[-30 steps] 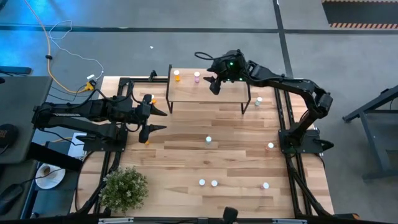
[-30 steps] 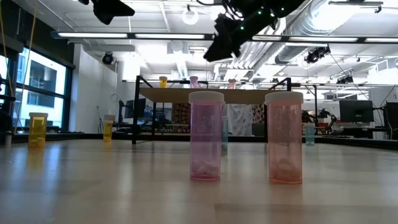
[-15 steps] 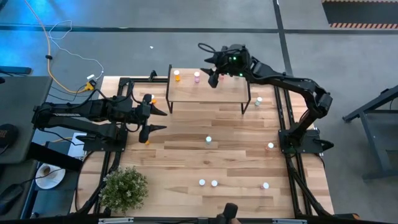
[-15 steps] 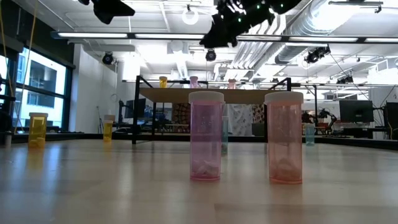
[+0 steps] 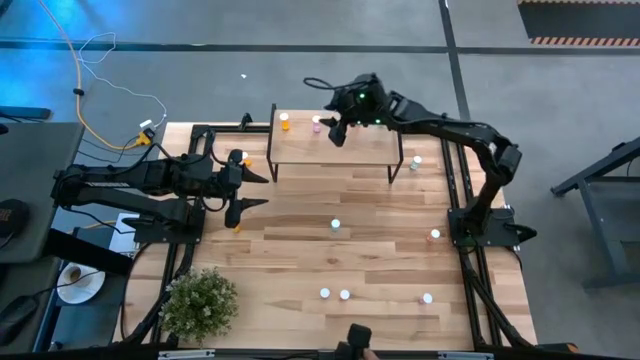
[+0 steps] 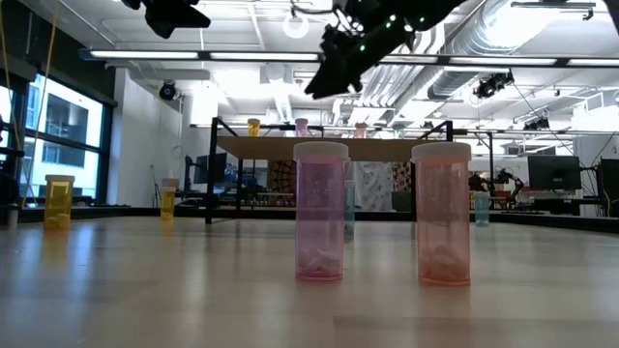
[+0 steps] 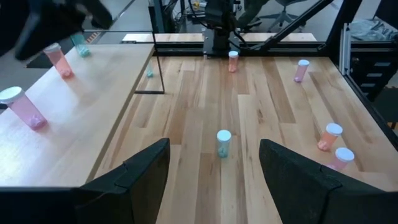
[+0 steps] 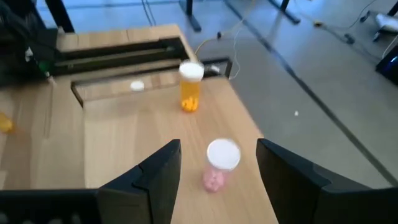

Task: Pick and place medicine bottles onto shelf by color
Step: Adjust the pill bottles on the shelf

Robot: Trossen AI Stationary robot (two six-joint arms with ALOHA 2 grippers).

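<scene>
Dark and released, the right claw (image 5: 336, 128) hangs above the far left part of the shelf (image 5: 350, 152), its two fingers (image 8: 152, 180) spread with nothing between them. Just under it on the shelf stands a pink bottle (image 8: 217, 164) with a white cap, and a little further an orange bottle (image 8: 190, 86) near the shelf's corner; both are upright and apart from the fingers.

Further out, the left claw (image 5: 248, 192) waits over the left side of the worktop (image 5: 380, 240), also released and empty, pointing toward the middle. An orange bottle (image 5: 246, 160) stands near it, beside the left leg of the shelf.

Light striped wood makes the worktop, and small bottles are scattered on it, well apart: one pale bottle (image 5: 335, 225) near the centre, one (image 5: 435, 235) by the right edge, one (image 5: 416, 161) beside the right end of the shelf, and three close to the near edge, of which two pink bottles (image 6: 320, 211) stand side by side. A green potted plant (image 5: 198, 302) sits on the near left corner.

Around the worktop the floor (image 5: 200, 70) is grey concrete, with an orange cable (image 5: 78, 90) lying on it. From the low view the room behind has a ceiling with long lamps (image 6: 193, 56), a silver duct (image 6: 513, 39) and a big window (image 6: 58, 126) on the left.
</scene>
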